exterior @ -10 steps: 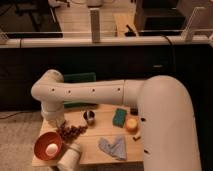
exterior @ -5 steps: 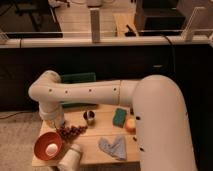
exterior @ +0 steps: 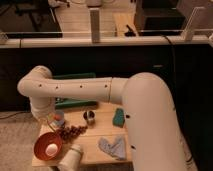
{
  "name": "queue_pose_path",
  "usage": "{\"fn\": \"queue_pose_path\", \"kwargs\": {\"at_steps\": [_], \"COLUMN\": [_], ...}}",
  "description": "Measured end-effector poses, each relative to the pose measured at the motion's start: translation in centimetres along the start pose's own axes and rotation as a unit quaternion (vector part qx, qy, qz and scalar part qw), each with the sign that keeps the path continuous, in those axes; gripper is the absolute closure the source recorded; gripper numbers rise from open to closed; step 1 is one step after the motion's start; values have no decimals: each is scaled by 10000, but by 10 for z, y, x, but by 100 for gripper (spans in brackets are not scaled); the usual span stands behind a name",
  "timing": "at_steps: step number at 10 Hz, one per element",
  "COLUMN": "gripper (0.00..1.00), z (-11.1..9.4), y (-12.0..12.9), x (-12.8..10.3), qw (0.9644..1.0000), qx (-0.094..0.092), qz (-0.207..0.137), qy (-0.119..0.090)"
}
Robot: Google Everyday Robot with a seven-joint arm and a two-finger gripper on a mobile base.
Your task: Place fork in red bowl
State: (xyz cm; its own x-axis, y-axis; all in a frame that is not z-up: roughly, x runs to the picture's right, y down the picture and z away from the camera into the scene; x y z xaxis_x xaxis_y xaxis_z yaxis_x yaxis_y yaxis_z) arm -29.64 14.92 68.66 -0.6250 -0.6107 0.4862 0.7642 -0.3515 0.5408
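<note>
The red bowl sits at the front left corner of the small wooden table, with a pale round object inside it. My white arm reaches across from the right and bends down at the left. My gripper hangs at the table's left edge, just above and behind the red bowl, beside a small orange and teal object. I cannot make out the fork; it is hidden or out of view.
A white cup lies on its side at the front edge. Dark grapes, a small dark cup, a green sponge and a grey-blue cloth lie on the table. A green tray stands behind it.
The arm's bend has shifted slightly to the left. The bowl and the other things on the table have not moved.
</note>
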Motion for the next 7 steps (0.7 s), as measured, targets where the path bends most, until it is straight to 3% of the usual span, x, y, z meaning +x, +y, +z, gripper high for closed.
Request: {"fn": "queue_pose_path", "kwargs": {"at_steps": [7], "gripper": [100], "z": [-9], "y": [-27], "x": [7], "qw": [9997], "qx": [180], "qz": [-174], "qy": [49]}}
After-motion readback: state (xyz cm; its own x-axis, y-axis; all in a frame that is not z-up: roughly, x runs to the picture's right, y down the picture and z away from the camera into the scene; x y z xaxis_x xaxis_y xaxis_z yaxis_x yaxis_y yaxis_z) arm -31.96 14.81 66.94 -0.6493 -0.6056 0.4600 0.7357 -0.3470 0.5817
